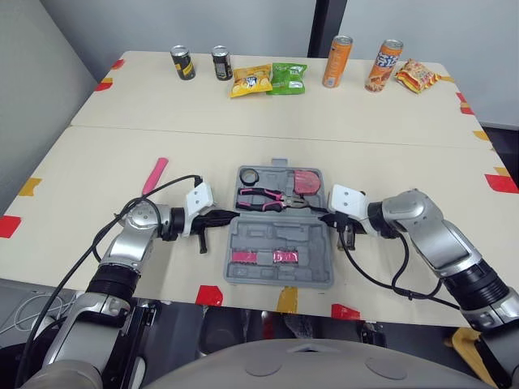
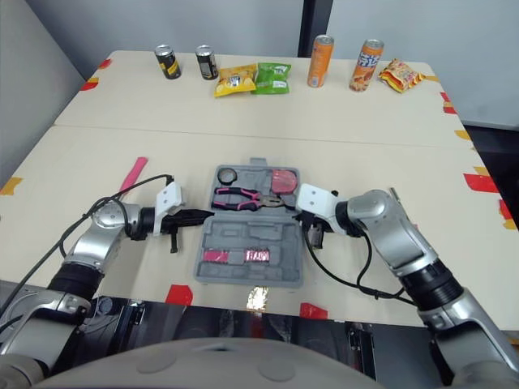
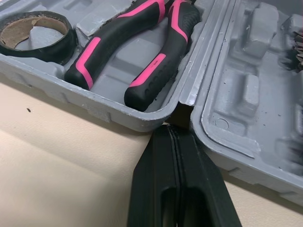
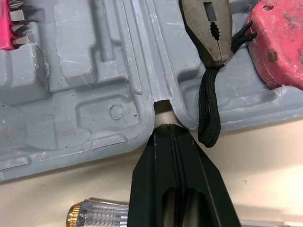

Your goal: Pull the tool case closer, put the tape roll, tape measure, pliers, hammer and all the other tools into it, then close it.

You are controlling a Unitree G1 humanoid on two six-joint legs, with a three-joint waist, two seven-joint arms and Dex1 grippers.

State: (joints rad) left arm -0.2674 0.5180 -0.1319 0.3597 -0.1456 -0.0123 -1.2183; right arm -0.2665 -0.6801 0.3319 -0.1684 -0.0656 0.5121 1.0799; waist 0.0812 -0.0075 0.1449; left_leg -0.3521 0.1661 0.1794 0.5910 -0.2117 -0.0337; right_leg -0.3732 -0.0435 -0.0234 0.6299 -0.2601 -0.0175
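Tool case (image 1: 268,237) open, part loaded. L gripper (image 1: 231,215) and R gripper (image 1: 324,217) pressed shut at hinge ends; pull-in judged underway. Even two-arm draw reqd next.

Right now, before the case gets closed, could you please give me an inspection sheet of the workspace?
Surface: beige table, coloured tape marks along its edges.
Job's things: grey tool case open; tape roll, pliers and pink tape measure in its far half; pink-handled tool on the table to its left; clear-handled tool by the right claw.
Clutter: cans and snack packs at the far edge.
Claws: left claw and right claw shut, tips at the case's hinge ends.
Cables: black cables looping off both arms.
Surroundings: grey wall.
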